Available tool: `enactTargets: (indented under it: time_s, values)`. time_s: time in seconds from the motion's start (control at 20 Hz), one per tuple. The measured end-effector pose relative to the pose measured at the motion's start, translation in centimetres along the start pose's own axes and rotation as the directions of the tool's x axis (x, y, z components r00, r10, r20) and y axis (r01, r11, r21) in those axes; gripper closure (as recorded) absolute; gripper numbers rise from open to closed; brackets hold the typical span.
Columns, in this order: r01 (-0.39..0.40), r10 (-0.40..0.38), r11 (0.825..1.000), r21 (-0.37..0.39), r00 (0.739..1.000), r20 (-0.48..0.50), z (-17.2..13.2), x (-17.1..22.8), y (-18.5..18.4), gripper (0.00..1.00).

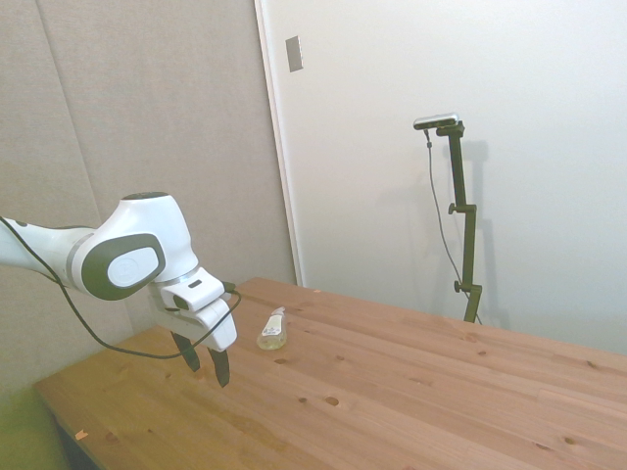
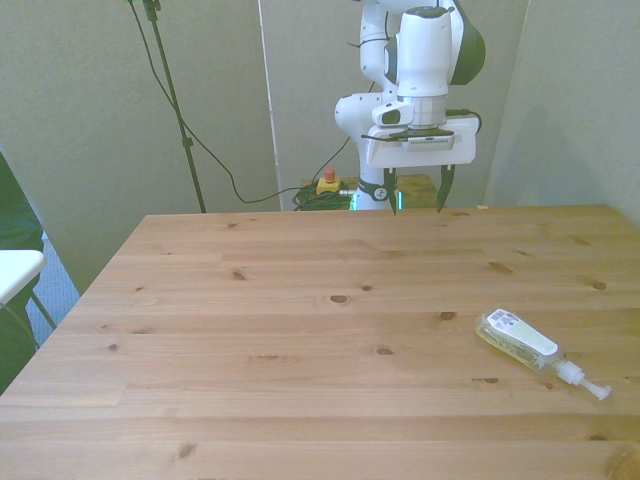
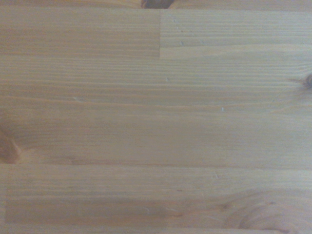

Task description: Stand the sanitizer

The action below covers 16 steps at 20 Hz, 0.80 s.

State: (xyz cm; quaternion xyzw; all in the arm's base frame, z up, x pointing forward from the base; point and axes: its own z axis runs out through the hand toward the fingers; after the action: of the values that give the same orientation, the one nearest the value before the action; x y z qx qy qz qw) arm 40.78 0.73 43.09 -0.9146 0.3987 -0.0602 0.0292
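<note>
The sanitizer (image 2: 522,341) lies on its side on the wooden table (image 2: 300,330), near the front view's right edge, its white pump nozzle pointing toward the near right corner. In the side view the sanitizer (image 1: 272,330) lies just beyond the arm. My gripper (image 2: 418,192) hangs open above the table's far edge, well away from the bottle, with nothing between its fingers. In the side view the gripper (image 1: 208,360) points down a little above the boards. The wrist view holds only bare table boards (image 3: 156,122).
A red-and-yellow stop button (image 2: 327,183) and cables lie behind the table's far edge. A white seat edge (image 2: 15,272) shows at the front view's left. Grey wall panels stand behind the table.
</note>
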Motion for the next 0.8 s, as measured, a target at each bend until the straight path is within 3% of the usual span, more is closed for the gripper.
enactTargets:
  time_s: [0.3, 0.8]
  values:
    - [0.010, -0.009, 1.000, 0.017, 0.999, -0.041, -0.1, 1.2, -1.9, 0.00]
    - [0.011, 0.004, 0.996, 0.086, 0.985, -0.171, 0.1, 5.5, -12.3, 0.00]
